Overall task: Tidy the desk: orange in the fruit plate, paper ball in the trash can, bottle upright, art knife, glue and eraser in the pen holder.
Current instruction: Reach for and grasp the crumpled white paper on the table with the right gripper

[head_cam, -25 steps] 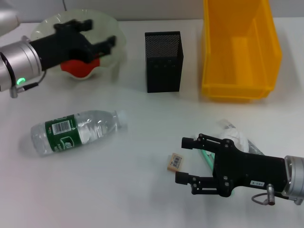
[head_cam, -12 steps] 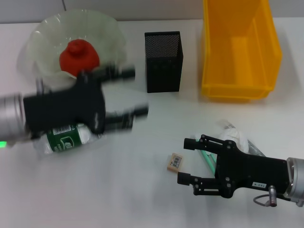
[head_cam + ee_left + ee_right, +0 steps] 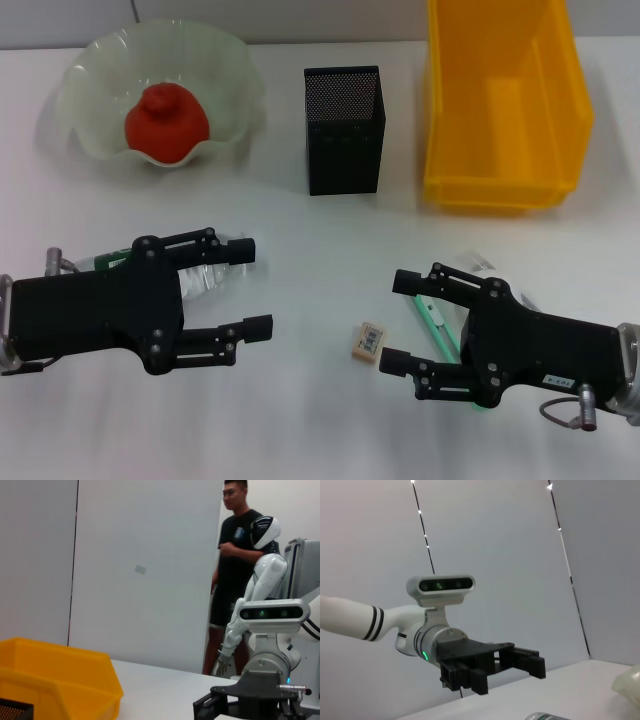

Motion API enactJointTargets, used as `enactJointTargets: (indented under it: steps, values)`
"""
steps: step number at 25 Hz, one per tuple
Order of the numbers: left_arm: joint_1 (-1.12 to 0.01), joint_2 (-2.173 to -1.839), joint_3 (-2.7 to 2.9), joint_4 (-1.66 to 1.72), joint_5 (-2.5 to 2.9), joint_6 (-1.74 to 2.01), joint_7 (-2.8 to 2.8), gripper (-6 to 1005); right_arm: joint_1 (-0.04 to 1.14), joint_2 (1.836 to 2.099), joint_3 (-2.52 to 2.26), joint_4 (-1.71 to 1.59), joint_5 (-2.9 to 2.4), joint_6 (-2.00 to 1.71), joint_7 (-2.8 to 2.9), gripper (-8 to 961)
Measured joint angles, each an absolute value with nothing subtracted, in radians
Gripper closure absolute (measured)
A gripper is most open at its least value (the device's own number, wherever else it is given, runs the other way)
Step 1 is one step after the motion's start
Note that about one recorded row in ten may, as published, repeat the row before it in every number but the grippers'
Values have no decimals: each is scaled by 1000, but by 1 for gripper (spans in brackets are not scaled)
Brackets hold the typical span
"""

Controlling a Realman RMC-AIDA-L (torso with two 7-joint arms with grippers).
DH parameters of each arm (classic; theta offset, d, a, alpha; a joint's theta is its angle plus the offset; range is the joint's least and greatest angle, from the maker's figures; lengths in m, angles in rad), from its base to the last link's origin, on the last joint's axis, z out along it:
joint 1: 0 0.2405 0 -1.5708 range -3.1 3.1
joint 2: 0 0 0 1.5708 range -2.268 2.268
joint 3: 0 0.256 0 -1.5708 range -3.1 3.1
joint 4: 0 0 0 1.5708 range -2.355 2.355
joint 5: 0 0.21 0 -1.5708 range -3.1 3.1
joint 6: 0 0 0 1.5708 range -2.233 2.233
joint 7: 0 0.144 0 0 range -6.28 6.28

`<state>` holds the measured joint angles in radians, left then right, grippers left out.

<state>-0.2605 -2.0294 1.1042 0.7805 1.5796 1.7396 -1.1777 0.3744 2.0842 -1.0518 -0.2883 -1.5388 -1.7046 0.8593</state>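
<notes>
Fingers spread wide, the left gripper hovered over the fallen bottle; righting it looked next. The right gripper, also spread, waited beside the eraser.

My left gripper covers most of the bottle; its label barely shows. My right gripper hides the paper ball. The trash can runs off the top edge.
</notes>
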Motion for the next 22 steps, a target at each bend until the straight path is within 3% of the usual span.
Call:
enactJointTargets:
  steps: [22]
  values:
    - [-286,-2056,1103,752,1692,1699,-1181,226,361,2083,-1052,-287,-1541,-1721,859,105]
